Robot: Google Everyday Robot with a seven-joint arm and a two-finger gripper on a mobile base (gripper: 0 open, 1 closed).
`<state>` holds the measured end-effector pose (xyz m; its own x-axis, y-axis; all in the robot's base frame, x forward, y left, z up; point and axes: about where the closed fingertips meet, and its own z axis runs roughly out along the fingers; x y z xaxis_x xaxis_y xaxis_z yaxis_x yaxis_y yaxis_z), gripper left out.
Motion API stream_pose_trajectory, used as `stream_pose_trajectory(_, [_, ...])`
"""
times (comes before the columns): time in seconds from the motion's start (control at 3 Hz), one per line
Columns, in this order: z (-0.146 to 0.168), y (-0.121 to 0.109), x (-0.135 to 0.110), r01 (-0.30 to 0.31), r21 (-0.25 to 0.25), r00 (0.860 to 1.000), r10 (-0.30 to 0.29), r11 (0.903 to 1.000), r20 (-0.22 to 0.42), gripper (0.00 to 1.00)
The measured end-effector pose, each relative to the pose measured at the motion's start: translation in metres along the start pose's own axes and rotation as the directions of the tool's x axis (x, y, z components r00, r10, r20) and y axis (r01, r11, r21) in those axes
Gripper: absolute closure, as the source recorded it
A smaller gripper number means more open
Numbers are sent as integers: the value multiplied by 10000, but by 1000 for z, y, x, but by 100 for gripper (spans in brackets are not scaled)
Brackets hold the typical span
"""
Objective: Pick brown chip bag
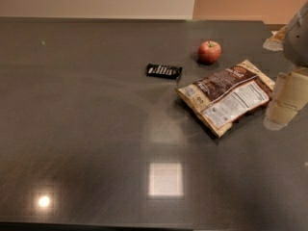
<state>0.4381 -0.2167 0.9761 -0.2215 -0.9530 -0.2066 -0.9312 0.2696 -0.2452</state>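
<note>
The brown chip bag (226,96) lies flat on the dark table (86,119), right of centre, with its white nutrition-label panel facing up and its tan edges showing. My gripper (285,105) comes in from the right edge of the view, cream-coloured. It sits just right of the bag's right end, well above the table. It holds nothing that I can see. The rest of the arm is cut off by the frame.
A red apple (210,51) stands just behind the bag. A small black wrapped bar (164,70) lies left of the apple. The table's far edge meets a pale wall, and a tan object (275,38) sits at the far right edge.
</note>
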Motion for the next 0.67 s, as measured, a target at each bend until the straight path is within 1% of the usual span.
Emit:
stream_pose_trajectory(0.33, [-1, -1, -1, 23, -7, 10000, -23, 10000, 34, 0])
stream_pose_trajectory(0.67, [2, -12, -4, 259, -291, 9996, -255, 9992, 146, 0])
